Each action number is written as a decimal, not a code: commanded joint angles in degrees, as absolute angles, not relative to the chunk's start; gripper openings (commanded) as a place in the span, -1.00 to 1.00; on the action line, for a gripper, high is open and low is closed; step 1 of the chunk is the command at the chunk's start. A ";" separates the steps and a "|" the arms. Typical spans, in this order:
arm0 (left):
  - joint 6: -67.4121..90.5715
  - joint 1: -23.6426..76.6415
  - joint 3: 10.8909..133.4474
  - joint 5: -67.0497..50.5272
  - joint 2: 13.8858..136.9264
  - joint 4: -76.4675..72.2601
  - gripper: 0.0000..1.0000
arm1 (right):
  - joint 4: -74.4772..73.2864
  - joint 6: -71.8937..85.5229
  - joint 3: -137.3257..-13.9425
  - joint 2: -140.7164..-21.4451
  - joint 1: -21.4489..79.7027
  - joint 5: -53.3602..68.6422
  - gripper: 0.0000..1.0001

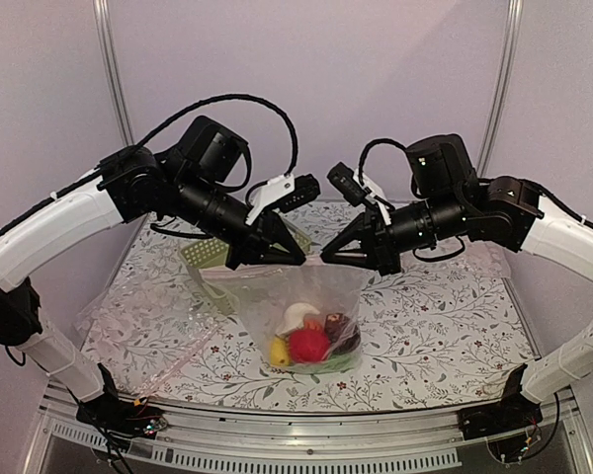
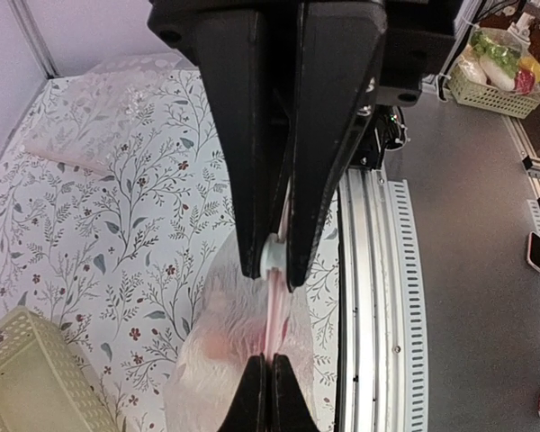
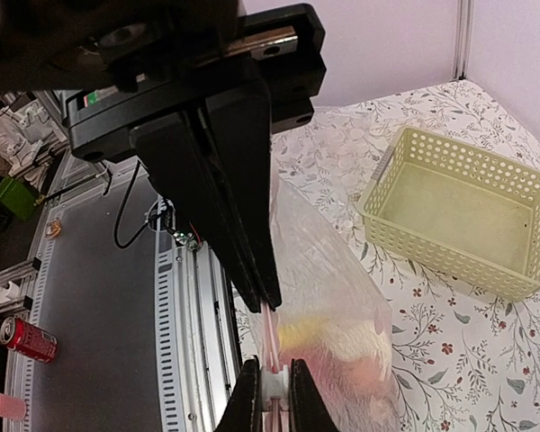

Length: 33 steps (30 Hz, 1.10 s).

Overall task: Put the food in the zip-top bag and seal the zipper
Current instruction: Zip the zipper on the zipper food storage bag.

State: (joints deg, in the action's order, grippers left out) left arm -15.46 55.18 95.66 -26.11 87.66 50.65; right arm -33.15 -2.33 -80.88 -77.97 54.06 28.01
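Floral table (image 1: 445, 326) | zip-top bag (image 1: 277, 296) hung between both | left gripper (image 1: 296, 259) clamped on zipper (image 2: 277, 306) | right gripper (image 1: 328, 257) likewise

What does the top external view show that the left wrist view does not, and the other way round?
Only the top external view shows the food as separate pieces at the bottom of the zip-top bag. Only the left wrist view shows the white slider on the pink zipper, pinched in the jaws of the right gripper, and a second basket, filled, beyond the table edge. Both show the bag, the light green basket and the flowered table.
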 commanded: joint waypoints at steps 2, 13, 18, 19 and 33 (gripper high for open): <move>-16.43 54.49 95.01 -21.52 84.74 56.27 -1.00 | -38.43 -2.37 -79.91 -74.15 53.35 25.57 -1.00; -16.82 53.36 94.04 -20.08 82.97 56.40 -1.00 | -41.51 -2.83 -80.15 -72.51 53.23 24.83 -1.00; -16.80 53.09 93.96 -20.30 82.71 56.48 -1.00 | -43.52 -3.24 -80.54 -72.49 53.25 25.14 -1.00; -16.83 53.04 93.96 -20.37 82.71 56.46 -1.00 | -44.09 -3.32 -80.63 -72.51 53.23 25.25 -1.00; -16.96 51.97 94.37 -20.46 83.06 56.74 -1.00 | -51.38 -5.51 -82.26 -74.04 53.13 26.46 -1.00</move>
State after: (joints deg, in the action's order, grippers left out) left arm -16.47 55.40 94.72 -25.50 86.17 47.64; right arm -36.18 -4.01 -81.38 -76.34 54.06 26.89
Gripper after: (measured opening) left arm 0.007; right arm 0.058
